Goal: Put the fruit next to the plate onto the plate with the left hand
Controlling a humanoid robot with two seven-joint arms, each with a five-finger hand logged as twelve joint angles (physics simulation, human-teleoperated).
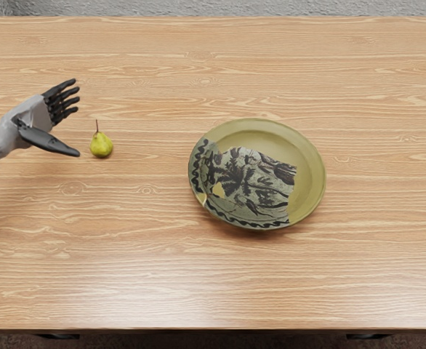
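Just beside the open left robot hand [47,116], the pear [101,144] looks light, smooth, bruisable; grasp its rounded belly, not the stem.

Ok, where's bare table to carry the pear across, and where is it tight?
The table is bare between the pear and the plate, behind both to the far edge, along the near edge, and right of the plate. Only tight spot: the left hand, fingers spread, just left of the pear.

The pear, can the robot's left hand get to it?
Probably yes. The open left hand is just left of the pear, not touching, and nothing lies between them.
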